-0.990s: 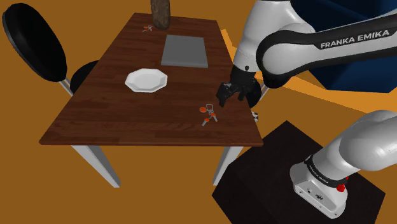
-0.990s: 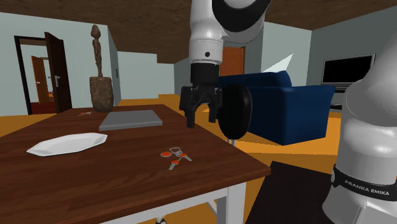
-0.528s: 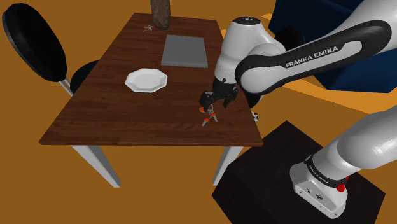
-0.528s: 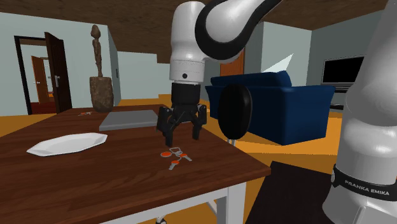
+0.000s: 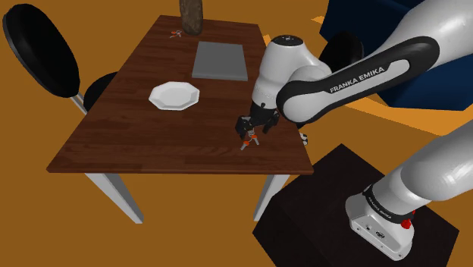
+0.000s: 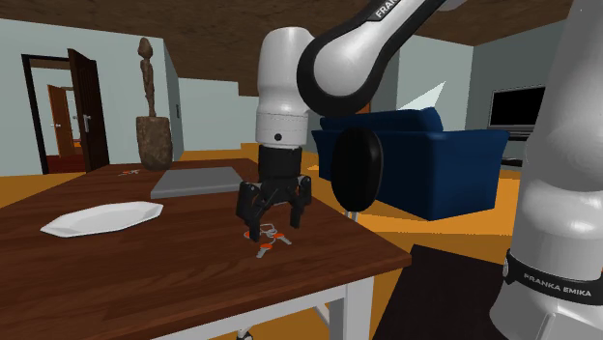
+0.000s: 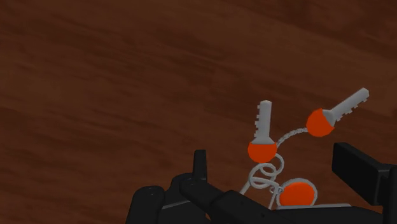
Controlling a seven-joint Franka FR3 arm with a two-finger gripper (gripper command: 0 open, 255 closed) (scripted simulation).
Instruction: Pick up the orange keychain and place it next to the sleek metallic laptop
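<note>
The orange keychain (image 5: 247, 142) (image 6: 268, 241), with orange-headed keys on a silver ring (image 7: 261, 151), lies on the dark wooden table (image 5: 144, 133) near its edge closest to the stand. My black gripper (image 5: 247, 131) (image 6: 272, 230) (image 7: 280, 177) is low over it and open. Its fingers (image 7: 356, 168) stand apart on either side of the ring and orange fob without clasping them. The laptop, a flat grey slab (image 5: 220, 60) (image 6: 200, 180), rests shut farther back on the table.
A white plate (image 5: 174, 95) (image 6: 101, 217) sits mid-table. A brown statue (image 5: 192, 15) (image 6: 152, 126) and a second small keychain (image 5: 176, 33) stand at the far end. Black chairs (image 5: 42, 53) (image 6: 356, 169) flank the table. A blue sofa (image 6: 435, 159) lies beyond.
The arm swung toward the shoulder view's left and lowered, bringing the gripper from beside the table edge down over the keychain. The fingers stayed apart and the keychain has not moved.
</note>
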